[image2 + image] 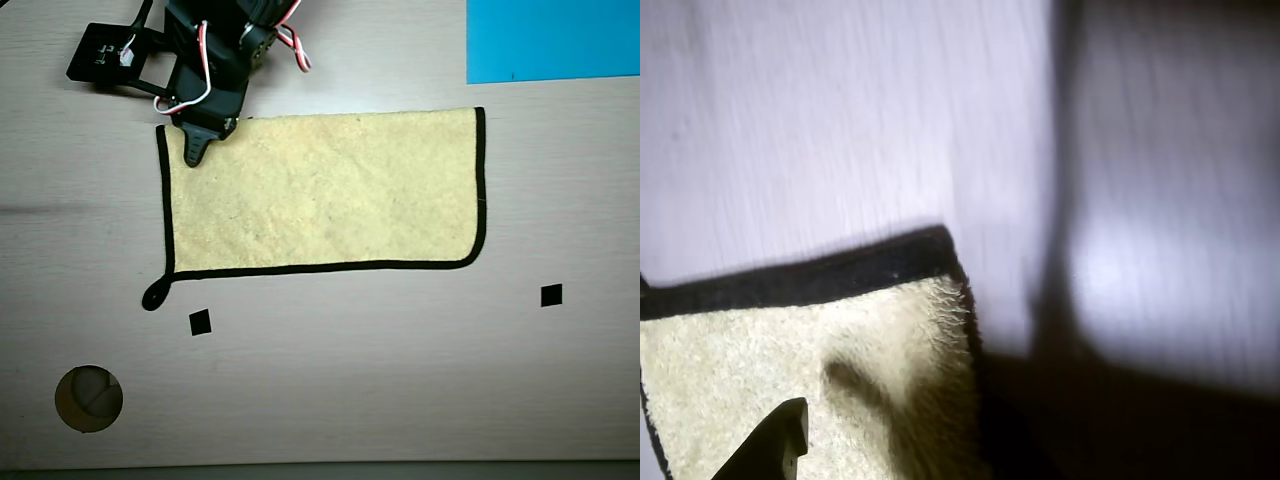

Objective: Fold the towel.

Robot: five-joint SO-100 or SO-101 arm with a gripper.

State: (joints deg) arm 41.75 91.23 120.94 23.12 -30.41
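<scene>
- the towel point(330, 195) lies flat on the pale wood-grain worktop point(400, 370) in the overhead view, a long rectangle of pale yellow terry stretched left to right.
- thin black trim runs along its left, bottom and right edges; the top edge shows no trim from above.
- a small black loop point(155, 294) hangs off the towel's lower-left corner, resting on the worktop.
- the arm point(205, 55) reaches in from the top left of the overhead view, its red and white wires showing near the top edge.
- the gripper point(195, 148) sits over the towel's upper-left corner, a dark fingertip pointing down onto the cloth just inside the left trim.
- in the wrist view, one dark finger point(770, 445) pokes up from the bottom edge over the fuzzy cloth; the towel point(790, 370) fills the lower left, with its black-trimmed corner in mid-frame.
- whether the fingers are apart or together cannot be told: only one shows clearly in either view.
- a bright blue sheet point(553, 40) lies flat at the top right of the overhead view, apart from the towel's upper-right corner.
- two small black square markers sit on the worktop below the towel, one point(200, 322) near the loop, the other point(551, 295) off to the lower right.
- a round hole point(88, 398) is at the lower left of the worktop.
</scene>
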